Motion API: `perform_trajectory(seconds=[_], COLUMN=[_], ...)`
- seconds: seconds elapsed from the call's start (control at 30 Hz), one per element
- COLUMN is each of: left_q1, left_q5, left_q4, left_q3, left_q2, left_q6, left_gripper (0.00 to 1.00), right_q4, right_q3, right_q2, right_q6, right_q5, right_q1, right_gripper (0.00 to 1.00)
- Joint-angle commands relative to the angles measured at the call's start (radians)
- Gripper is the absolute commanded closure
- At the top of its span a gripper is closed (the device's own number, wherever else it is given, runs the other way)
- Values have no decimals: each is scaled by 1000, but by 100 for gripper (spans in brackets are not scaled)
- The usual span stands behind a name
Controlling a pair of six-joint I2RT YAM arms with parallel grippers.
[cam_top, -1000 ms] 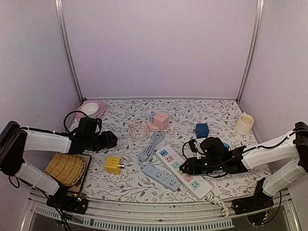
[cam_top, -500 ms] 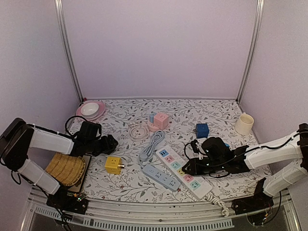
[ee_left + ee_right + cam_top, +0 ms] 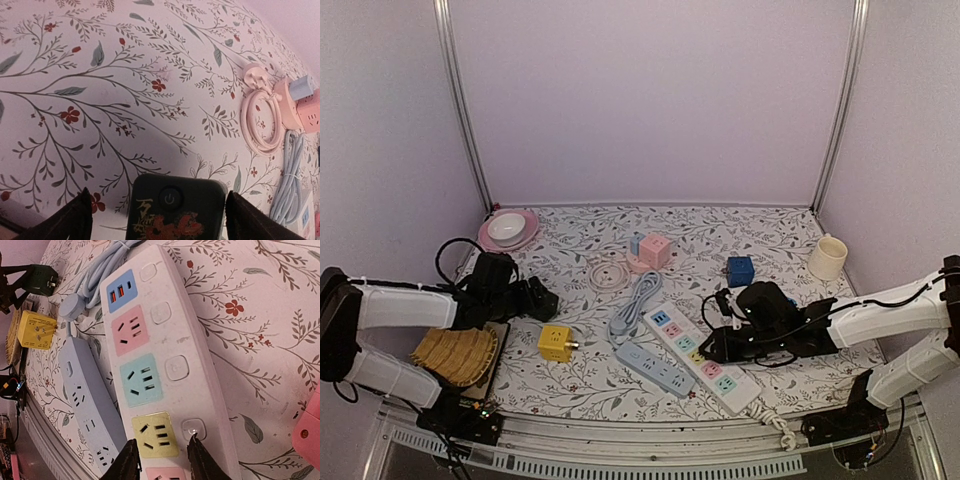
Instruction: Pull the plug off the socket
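L hand point(image 3: 545, 298) wider than before, dark plug point(image 3: 175, 210) prob. loose inside

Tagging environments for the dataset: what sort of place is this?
Probably a lab data-collection booth, not a home: plain walls on aluminium posts, floral tabletop, assorted power strips laid out as props.

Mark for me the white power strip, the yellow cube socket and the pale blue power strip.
white power strip point(image 3: 140, 380), right wrist view, on its teal socket.
yellow cube socket point(image 3: 555, 341), top external view, on its top face.
pale blue power strip point(image 3: 655, 368), top external view, on the middle of its body.
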Motion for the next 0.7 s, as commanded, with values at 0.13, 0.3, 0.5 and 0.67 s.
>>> perform_trajectory(seconds=[0.13, 0.3, 0.5, 0.67], left_q1=[11, 11, 9, -13], left_q5=[-123, -147, -118, -73], left_q4=[-91, -118, -143, -122], left_q3=[-31, -42, -39, -65], left_q2=[-104, -144, -177, -220], left_q6=[-5, -7, -4, 14], left_gripper=[8, 9, 10, 10], right_q4=[-78, -115, -137, -168], right_q3=[92, 166, 270, 391], right_q2=[-14, -5, 48, 124], right_q6=[-45, -84, -147, -202], right_q5=[44, 69, 82, 88], right_q1=[8, 6, -16, -56], right_gripper=[64, 62, 60, 59])
